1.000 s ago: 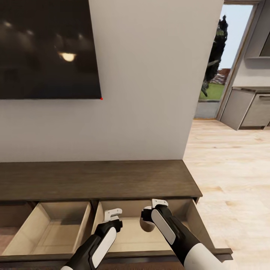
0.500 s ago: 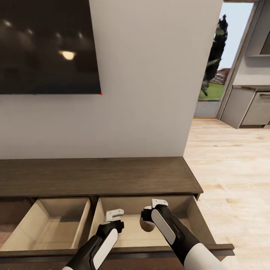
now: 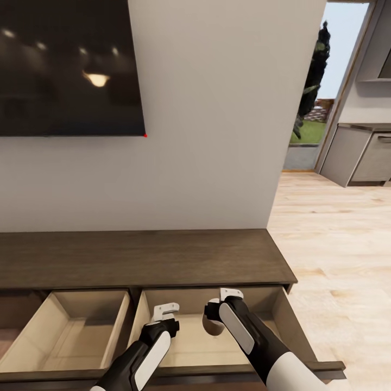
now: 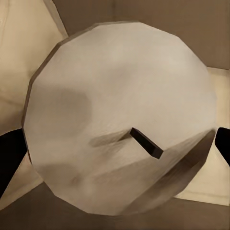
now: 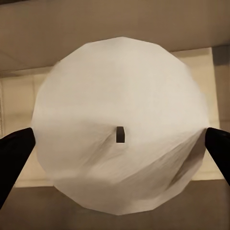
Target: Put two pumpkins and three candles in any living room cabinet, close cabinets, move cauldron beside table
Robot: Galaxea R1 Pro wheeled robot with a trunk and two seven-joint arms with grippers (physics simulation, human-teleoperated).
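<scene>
Head view: the cabinet [image 3: 146, 258] stood below the TV [image 3: 68, 65] with two drawers pulled out. Both arms reached over the right drawer [image 3: 282, 320]. The left gripper [image 3: 164, 311] and right gripper [image 3: 217, 312] hung above its pale floor.

Left wrist view: a candle [image 4: 120, 120], pale grey with a dark wick, sat pinched between the dark fingers [image 4: 9, 153].

Right wrist view: a second candle [image 5: 120, 124] was likewise clamped between fingers [image 5: 14, 153], over the drawer's inside.
</scene>
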